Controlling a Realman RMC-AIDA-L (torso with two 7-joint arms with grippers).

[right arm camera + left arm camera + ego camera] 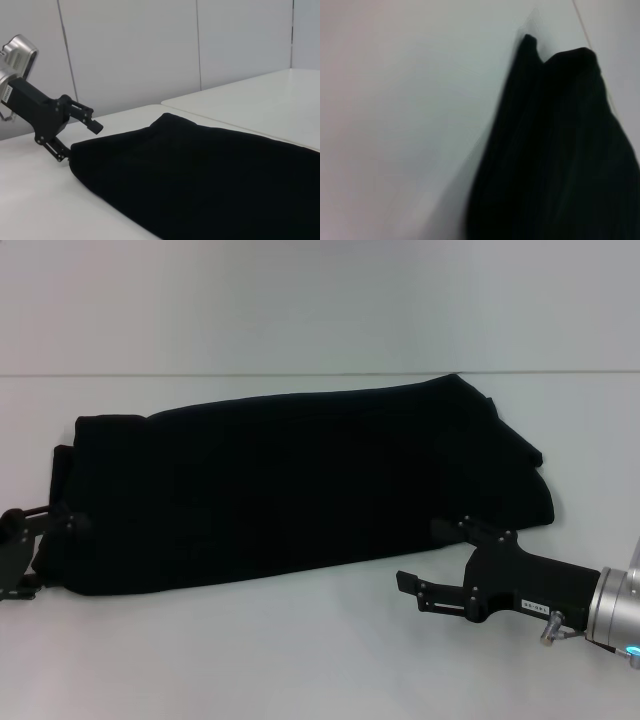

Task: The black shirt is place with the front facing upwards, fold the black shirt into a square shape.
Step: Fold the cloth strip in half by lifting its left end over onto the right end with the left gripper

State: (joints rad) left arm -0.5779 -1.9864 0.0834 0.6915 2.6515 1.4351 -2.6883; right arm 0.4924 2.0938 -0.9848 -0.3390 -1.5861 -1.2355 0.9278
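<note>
The black shirt (300, 490) lies on the white table (250, 650) as a long band running left to right, its plain side up. My left gripper (52, 554) is at the band's left end, open, with one finger over the cloth edge and one low beside it; the right wrist view shows this gripper (79, 141) against the shirt (210, 180). My right gripper (422, 554) is open near the front edge toward the right end, its upper finger (445, 528) at the cloth and its lower one over bare table. The left wrist view shows only shirt (560, 150) and table.
A seam (300, 375) runs across the table behind the shirt. Bare white table surface (200, 660) lies in front of the shirt, and the right arm's silver wrist (615, 615) sits at the lower right. Grey wall panels (150, 50) stand beyond the table.
</note>
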